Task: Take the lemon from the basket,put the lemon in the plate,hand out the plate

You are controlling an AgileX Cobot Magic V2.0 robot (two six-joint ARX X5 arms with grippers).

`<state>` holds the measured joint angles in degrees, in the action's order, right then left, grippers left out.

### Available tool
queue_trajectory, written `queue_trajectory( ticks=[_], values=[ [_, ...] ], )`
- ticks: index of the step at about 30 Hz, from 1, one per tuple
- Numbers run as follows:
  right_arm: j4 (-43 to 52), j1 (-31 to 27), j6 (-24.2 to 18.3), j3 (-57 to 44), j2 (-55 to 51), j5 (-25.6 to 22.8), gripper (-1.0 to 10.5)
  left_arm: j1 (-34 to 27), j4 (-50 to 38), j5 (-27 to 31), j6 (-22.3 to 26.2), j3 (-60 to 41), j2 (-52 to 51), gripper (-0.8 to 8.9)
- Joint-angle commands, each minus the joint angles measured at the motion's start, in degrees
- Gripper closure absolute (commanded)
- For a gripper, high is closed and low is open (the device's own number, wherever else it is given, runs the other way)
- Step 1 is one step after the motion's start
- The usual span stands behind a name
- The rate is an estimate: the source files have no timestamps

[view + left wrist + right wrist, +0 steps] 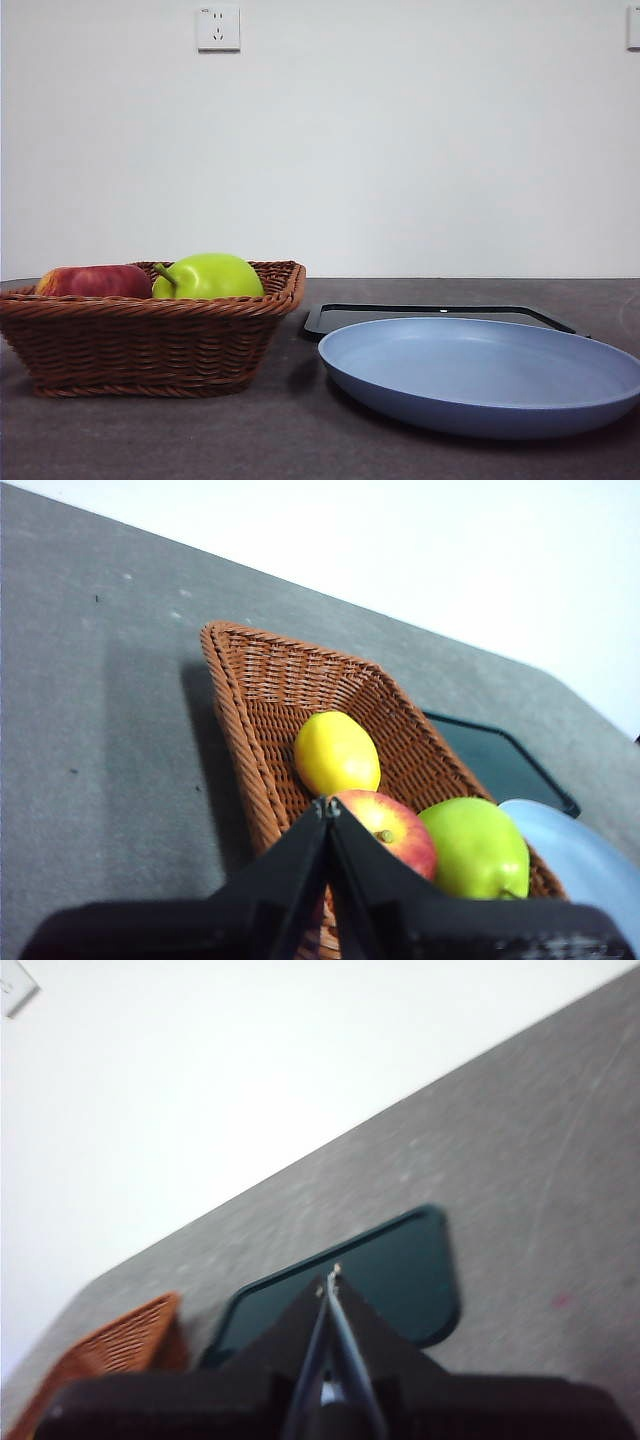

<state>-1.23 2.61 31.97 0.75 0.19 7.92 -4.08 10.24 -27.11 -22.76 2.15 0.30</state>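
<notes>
The brown wicker basket [150, 335] stands at the left of the front view, and the lemon is hidden there behind its wall. In the left wrist view the yellow lemon [336, 752] lies in the basket [265, 695] beside a red apple [392, 828] and a green pear-like fruit [478, 846]. My left gripper [328, 802] hangs short of the basket, pointing toward it, shut and holding nothing. The light-blue plate [480, 372] sits empty at the right front. My right gripper [333, 1275] is shut and empty, short of the black tray [400, 1270], pointing toward it.
A flat black tray [430, 315] lies behind the plate. The apple [95, 281] and green fruit [208, 276] rise above the basket rim. A white wall with a socket [218, 28] closes off the back of the dark grey table.
</notes>
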Motion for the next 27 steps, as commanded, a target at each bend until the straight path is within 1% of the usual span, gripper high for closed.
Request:
queue_trajectory(
  ticks=[1,2,6,9,12,18,20,24,27],
  values=[
    [0.3,0.0,5.6,1.8,0.4,3.9,9.4,-0.2,-0.2,0.1,-5.4,1.7,-0.2,8.06],
    [0.1,0.0,6.3,2.6,0.9,5.5,9.4,-0.2,0.1,0.1,-5.8,2.6,0.0,8.06],
    [-3.5,0.0,7.0,7.3,4.1,8.7,9.4,-0.2,1.8,0.8,-5.7,7.2,2.6,8.06],
    [-7.3,0.0,6.4,12.0,7.6,8.9,9.4,-0.2,2.2,1.6,-5.2,11.2,6.8,8.06],
    [-10.4,0.0,2.7,16.9,11.7,10.4,9.4,-0.1,2.3,1.0,-3.3,15.4,11.7,8.06],
    [-18.3,0.1,-5.2,27.3,20.8,10.4,9.4,0.1,2.3,-3.6,-0.2,24.2,21.7,8.06],
    [-21.1,0.1,-8.3,30.5,24.0,10.6,9.4,0.5,2.4,-5.6,1.8,27.2,25.4,8.06],
    [-27.5,0.1,-13.8,35.9,30.1,11.7,9.4,1.9,6.4,-8.8,4.5,33.2,32.7,8.06],
    [-33.1,0.1,-17.3,39.3,35.2,11.7,9.4,3.4,11.2,-10.3,8.2,37.8,38.1,8.06]
  ],
)
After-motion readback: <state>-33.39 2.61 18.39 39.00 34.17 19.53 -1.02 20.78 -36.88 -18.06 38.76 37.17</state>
